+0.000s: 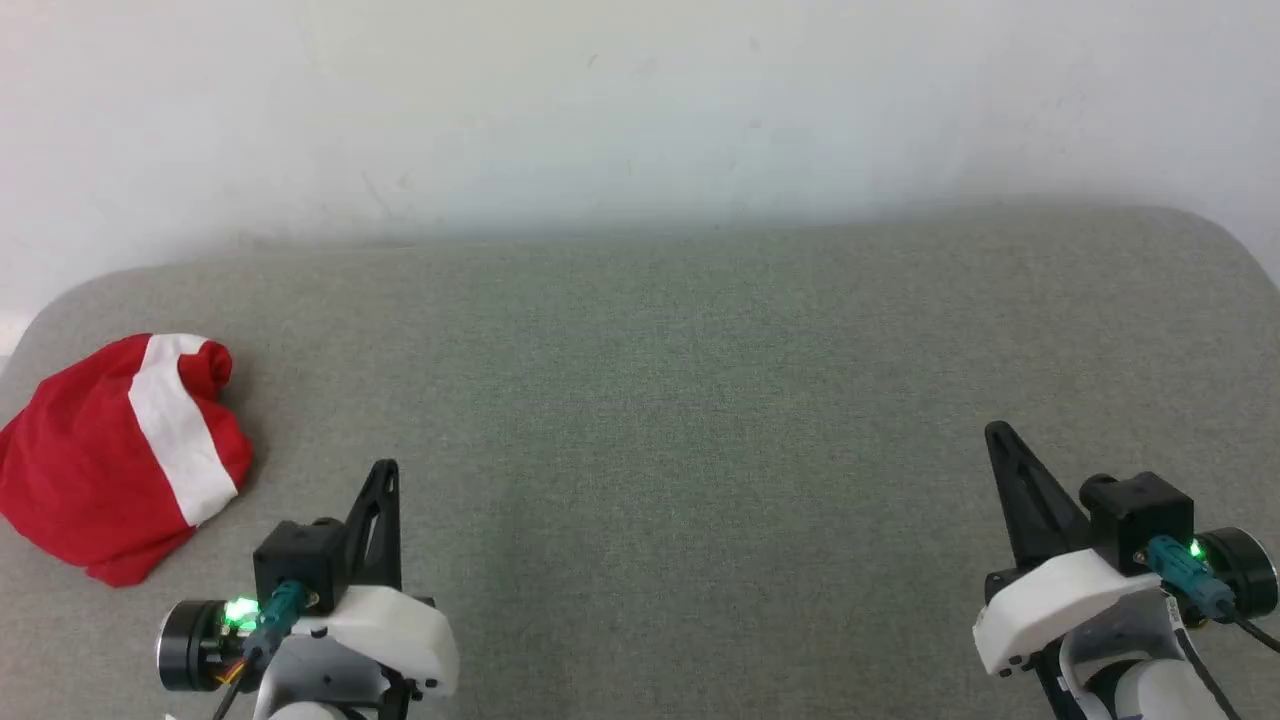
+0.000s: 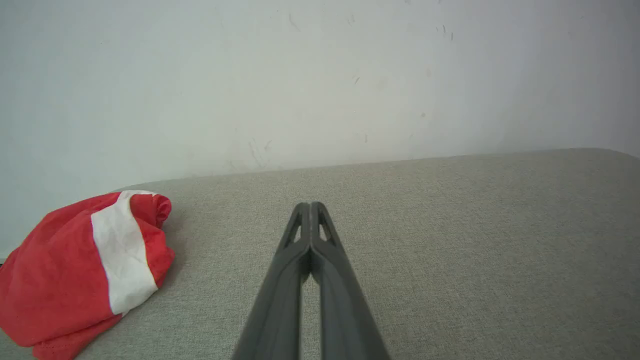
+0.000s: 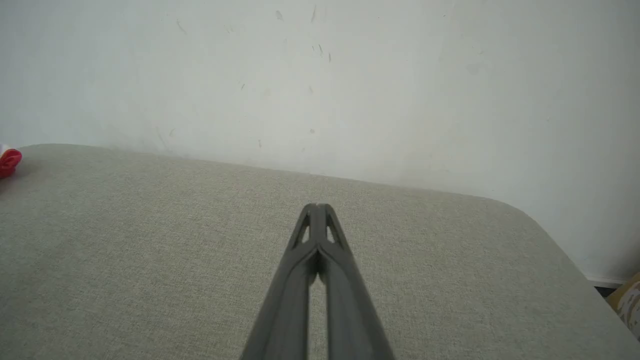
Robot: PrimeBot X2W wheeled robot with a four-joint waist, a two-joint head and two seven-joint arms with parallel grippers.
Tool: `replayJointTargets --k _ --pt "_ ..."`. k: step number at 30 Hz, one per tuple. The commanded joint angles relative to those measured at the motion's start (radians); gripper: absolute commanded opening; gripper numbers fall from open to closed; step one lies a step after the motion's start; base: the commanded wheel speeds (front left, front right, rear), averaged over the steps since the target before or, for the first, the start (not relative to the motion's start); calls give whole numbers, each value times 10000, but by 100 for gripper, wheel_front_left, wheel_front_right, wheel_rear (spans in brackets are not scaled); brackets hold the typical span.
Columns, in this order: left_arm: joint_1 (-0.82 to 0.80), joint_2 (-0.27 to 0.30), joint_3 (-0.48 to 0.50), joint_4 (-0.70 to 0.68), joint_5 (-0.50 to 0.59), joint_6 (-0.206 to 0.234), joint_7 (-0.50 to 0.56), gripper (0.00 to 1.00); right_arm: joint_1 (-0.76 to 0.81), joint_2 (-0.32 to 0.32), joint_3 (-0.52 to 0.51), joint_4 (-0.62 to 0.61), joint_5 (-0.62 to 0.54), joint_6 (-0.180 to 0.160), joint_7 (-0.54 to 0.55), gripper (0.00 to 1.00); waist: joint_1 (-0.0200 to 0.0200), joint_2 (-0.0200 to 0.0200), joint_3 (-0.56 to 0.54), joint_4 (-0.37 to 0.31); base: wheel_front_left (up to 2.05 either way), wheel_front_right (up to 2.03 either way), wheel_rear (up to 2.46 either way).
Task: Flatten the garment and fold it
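Bare room: grey cushion (image 1: pixel 700 400), scuffed wall (image 2: pixel 320 75)

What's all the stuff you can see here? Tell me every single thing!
garment: one, bright red with a broad white band, crumpled in a heap at the far left of the padded surface, touching neither gripper.
padded surface: one, grey woven fabric with rounded corners, spread out in front of the robot.
wall: one, white and scuffed, right behind the surface.
yellowish thing: one, low down past the surface's right corner; too little shows to tell what it is.
left gripper: one, dark fingers shut and empty, lower left, to the right of the garment.
right gripper: one, dark fingers shut and empty, lower right.
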Motion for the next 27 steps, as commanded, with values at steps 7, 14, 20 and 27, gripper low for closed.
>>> replayJointTargets --k 7,14,20,27 --pt "-94 -49 -7 22 66 -18 1 0 143 40 -3 -68 -74 -21 5 0 0 0 0 0 0 0 0" --pt "-94 -49 -7 22 66 -18 1 0 143 40 -3 -68 -74 -21 5 0 0 0 0 0 0 0 0" --pt "2 2 0 -2 -2 0 -1 100 -5 -4 -1 8 4 0 -1 100 0 0 0 0 0 0 0" --pt "-80 1 -63 44 12 118 -134 100 -44 -3 -123 0 41 -1 -136 100 0 0 24 3 0 0 0"
